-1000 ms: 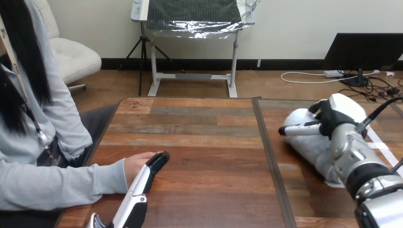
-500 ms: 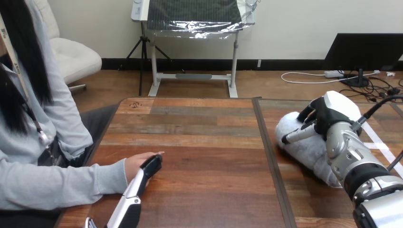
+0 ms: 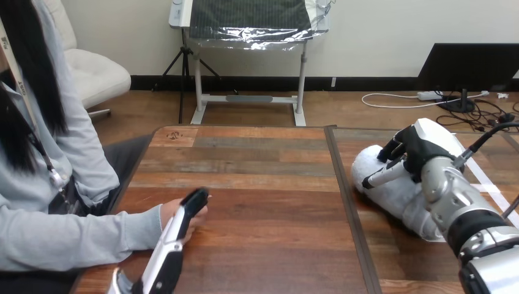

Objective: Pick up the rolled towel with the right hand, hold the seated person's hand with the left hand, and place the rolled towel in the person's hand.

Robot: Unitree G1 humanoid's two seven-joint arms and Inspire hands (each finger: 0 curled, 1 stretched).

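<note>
Left hand (image 3: 174, 234) is held with straight fingers in the air, high above the table, not touching the person's hand (image 3: 169, 212). Over at the table's right side, the rolled towel (image 3: 387, 197) is gripped by the right hand (image 3: 422, 150), fingers curled round it.

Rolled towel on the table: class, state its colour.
The rolled towel is white; head view shows it best.

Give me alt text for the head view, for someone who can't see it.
The robot's right hand grips a white rolled towel at the wooden table's right side. At the left, its left hand is held straight-fingered in the air, in front of the person's hand in view.
</note>
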